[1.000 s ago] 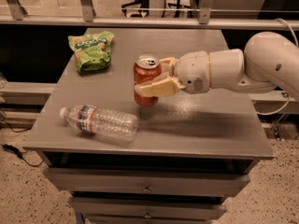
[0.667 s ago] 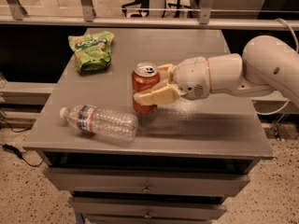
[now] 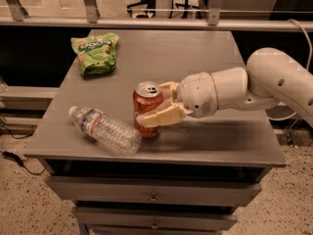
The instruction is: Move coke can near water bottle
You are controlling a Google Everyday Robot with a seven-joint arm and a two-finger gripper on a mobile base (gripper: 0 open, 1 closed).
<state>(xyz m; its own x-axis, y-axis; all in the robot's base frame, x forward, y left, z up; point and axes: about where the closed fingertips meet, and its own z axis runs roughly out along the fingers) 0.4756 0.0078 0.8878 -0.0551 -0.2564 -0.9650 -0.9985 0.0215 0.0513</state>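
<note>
Three things counted on the grey table (image 3: 215, 58): a coke can (image 3: 145, 103), a water bottle (image 3: 105, 129) and a green snack bag (image 3: 95, 53). Found the can upright near the front edge, silver top up, just beside the bottle's wide end; could not tell whether touching. Saw the bottle lying on its side at the front left, white cap pointing towards the back left. Spotted the bag well apart from both, at the back left corner. Noted the gripper (image 3: 154, 104) at the can, reaching in from the right on a white arm (image 3: 274, 77). Saw its tan fingers (image 3: 164, 116) opening around the can, one across the front, the other behind. Made out drawers (image 3: 154, 198) under the tabletop.
</note>
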